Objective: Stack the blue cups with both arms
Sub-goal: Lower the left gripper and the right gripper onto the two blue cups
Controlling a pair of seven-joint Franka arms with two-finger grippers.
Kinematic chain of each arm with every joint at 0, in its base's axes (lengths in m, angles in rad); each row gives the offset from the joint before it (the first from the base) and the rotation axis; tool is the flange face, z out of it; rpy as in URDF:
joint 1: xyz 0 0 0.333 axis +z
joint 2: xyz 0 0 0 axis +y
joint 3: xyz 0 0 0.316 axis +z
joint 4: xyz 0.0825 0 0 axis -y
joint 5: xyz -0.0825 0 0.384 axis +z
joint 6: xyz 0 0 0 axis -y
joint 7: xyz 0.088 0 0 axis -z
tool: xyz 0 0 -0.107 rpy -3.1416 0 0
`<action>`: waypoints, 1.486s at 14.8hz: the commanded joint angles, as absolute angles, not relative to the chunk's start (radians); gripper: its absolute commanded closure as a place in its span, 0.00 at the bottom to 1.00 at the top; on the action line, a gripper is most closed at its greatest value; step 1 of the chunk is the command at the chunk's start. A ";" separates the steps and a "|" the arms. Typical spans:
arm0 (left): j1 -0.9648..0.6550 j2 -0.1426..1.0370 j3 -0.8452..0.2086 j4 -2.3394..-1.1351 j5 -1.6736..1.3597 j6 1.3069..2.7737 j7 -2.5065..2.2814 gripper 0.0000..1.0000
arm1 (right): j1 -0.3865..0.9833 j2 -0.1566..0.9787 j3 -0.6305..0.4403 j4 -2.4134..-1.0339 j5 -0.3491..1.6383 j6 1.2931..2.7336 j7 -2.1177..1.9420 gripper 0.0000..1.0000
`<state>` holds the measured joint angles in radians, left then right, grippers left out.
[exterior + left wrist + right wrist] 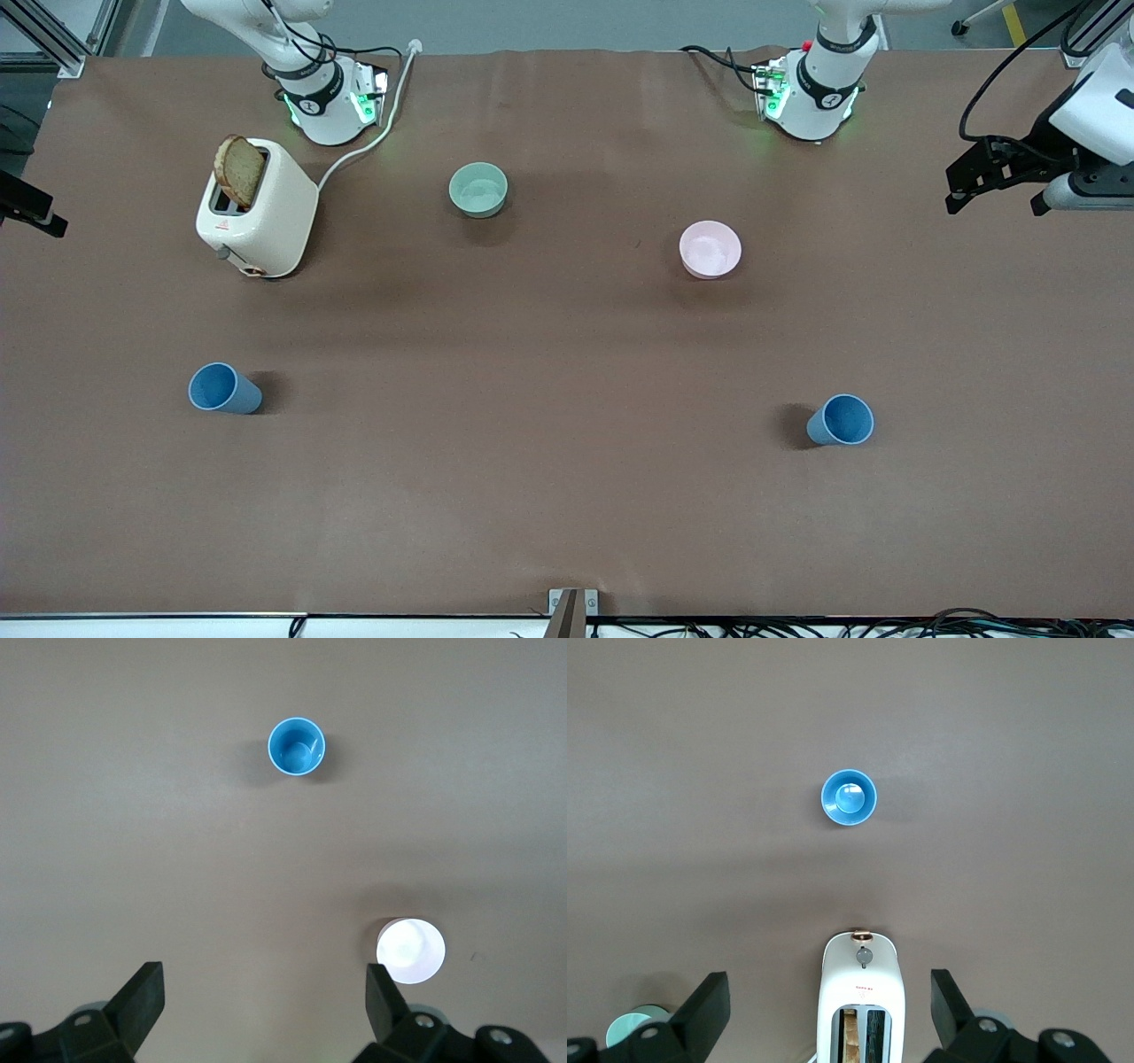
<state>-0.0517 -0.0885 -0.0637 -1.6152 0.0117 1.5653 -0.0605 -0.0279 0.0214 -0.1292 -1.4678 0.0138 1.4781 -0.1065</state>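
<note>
Nearest the front camera you've got two blue cups, both upright on the brown table (567,496), well apart. One cup (841,420) sits toward the left arm's end, slightly nearer the camera; the other cup (223,389) sits toward the right arm's end. Nothing stacked yet, neither cup touched.

Farther from the camera than the first cup is your pink bowl (710,249). The green bowl (478,189) sits farther still, more toward the middle. The white toaster (258,209) stands toward the right arm's end, farther from the camera than the second cup, with a slice of bread (238,170) sticking up out of a slot and a white cord (372,133) running off toward the table's far edge.

Your left gripper (266,997) is up in the air, jaws spread wide, holding nothing, beside the pink bowl. Your right gripper (829,1001) is likewise high, jaws spread, empty, over the toaster. Both arms wait.
</note>
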 commanded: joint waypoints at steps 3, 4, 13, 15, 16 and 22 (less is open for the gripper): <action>-0.052 -0.068 -0.060 -1.563 0.014 1.537 -0.055 0.00 | -0.018 0.023 -0.138 -1.454 -0.003 1.465 -0.106 0.00; -0.054 -0.046 -0.058 -1.543 0.017 1.537 -0.054 0.00 | -0.018 0.025 -0.138 -1.454 -0.003 1.465 -0.106 0.00; -0.026 0.193 -0.054 -1.637 0.014 1.897 -0.064 0.00 | -0.021 0.078 -0.138 -1.462 0.014 1.488 -0.098 0.00; -0.025 0.254 -0.052 -1.670 0.014 2.006 -0.064 0.00 | -0.021 0.129 -0.138 -1.470 0.015 1.561 -0.103 0.00; -0.020 0.290 -0.052 -1.689 0.014 2.076 -0.064 0.00 | -0.021 0.159 -0.138 -1.471 0.015 1.590 -0.104 0.00; 0.002 0.462 -0.052 -1.703 0.014 2.284 -0.066 0.06 | -0.026 0.284 -0.138 -1.698 0.014 1.964 -0.146 0.00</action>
<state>0.0043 0.4311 -0.0560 -1.7065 0.0120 2.2513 -0.0635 -0.0281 0.2859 -0.1312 -1.5920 0.0143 1.8485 -0.1142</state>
